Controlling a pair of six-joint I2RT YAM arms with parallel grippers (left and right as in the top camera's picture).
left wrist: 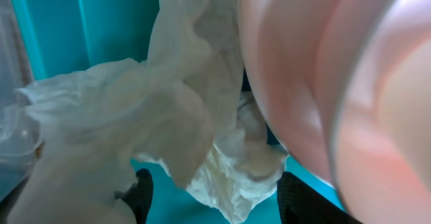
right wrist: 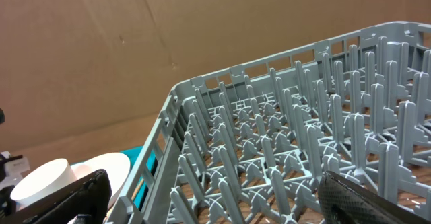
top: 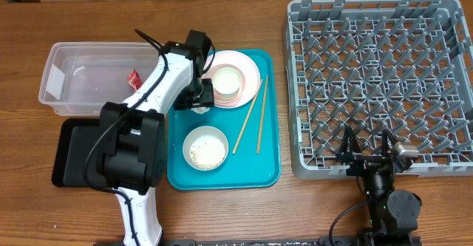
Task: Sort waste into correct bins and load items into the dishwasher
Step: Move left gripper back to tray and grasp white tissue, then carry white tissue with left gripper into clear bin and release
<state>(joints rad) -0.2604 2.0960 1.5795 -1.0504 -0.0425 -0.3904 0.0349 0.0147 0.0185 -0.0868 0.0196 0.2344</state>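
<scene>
My left gripper [top: 198, 100] hangs low over the teal tray, at the left rim of the pale pink plate [top: 247, 67]. In the left wrist view the crumpled white tissue [left wrist: 168, 116] fills the left and centre of the frame. Its lower tip hangs between the black fingers [left wrist: 145, 194], whose jaws stand apart with teal showing on both sides. A pinkish bowl [top: 227, 82] sits on the plate. A white bowl [top: 205, 148] holds rice grains. Two chopsticks [top: 249, 117] lie on the tray. The red wrapper [top: 134, 78] lies in the clear tub [top: 59, 61]. My right gripper [top: 367, 148] is open at the dish rack [top: 380, 76].
The teal tray [top: 270, 168] carries the dishes in the middle of the table. A flat black tray [top: 70, 154] lies at the front left, partly under my left arm. The rack's wall [right wrist: 168, 150] and pegs rise right in front of my right gripper [right wrist: 215, 190].
</scene>
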